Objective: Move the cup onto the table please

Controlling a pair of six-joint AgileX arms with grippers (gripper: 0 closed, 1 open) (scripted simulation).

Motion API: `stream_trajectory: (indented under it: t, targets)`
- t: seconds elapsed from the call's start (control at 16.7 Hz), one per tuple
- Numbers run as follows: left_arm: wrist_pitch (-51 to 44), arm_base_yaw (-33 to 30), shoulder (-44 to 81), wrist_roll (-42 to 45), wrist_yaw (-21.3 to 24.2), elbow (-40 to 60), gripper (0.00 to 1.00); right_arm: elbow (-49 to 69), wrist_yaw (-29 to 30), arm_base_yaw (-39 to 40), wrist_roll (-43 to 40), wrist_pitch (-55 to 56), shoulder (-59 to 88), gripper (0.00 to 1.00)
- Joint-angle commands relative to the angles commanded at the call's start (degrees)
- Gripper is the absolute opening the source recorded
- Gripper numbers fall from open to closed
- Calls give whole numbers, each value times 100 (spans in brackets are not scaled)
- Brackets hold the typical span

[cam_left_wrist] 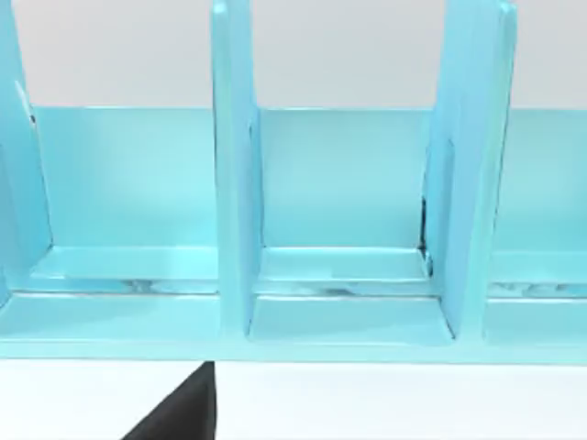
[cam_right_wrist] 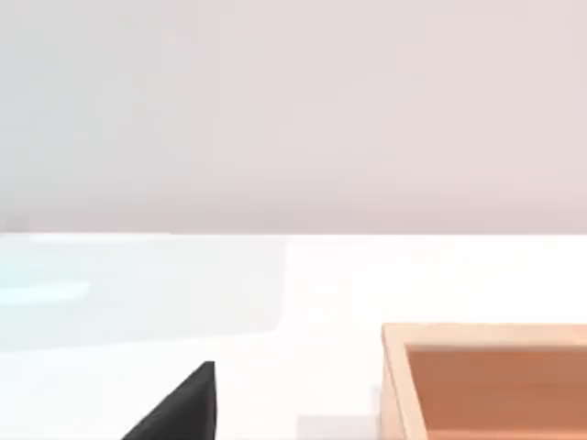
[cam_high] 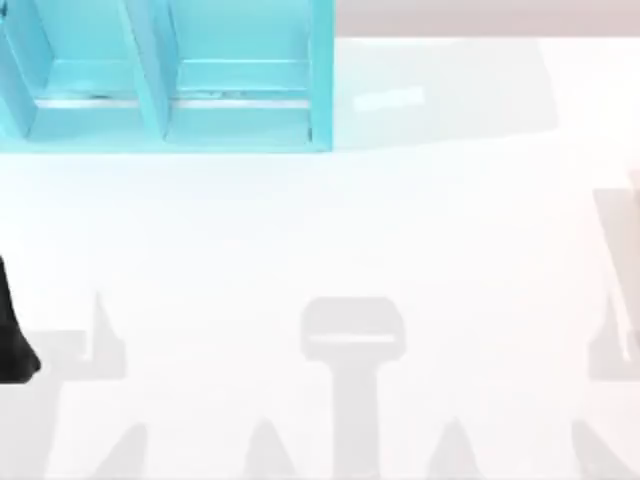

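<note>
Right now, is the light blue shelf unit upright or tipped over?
Upright: the shelf unit has vertical dividers and its base lies flat on the table.

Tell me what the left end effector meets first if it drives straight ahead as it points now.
Probably the light blue shelf unit: its front ledge and middle compartment lie dead ahead across bare table. Depth is uncertain.

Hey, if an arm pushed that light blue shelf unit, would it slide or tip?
Probably slide: the shelf unit sits flat on the glossy table. Its wide footprint and thick dividers suggest it won't tip or flex easily.
</note>
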State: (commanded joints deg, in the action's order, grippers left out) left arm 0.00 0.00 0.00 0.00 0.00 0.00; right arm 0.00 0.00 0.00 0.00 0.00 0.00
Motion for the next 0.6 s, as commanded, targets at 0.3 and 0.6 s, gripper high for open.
stream_trajectory:
  t: [0.3,0.6]
  targets:
    - [0,0,0,0,0,0,100,305,-7,-136,-142,-274,350,100]
    - [0,0,0,0,0,0,100,1715,-31,-737,-777,-1553,2070,100]
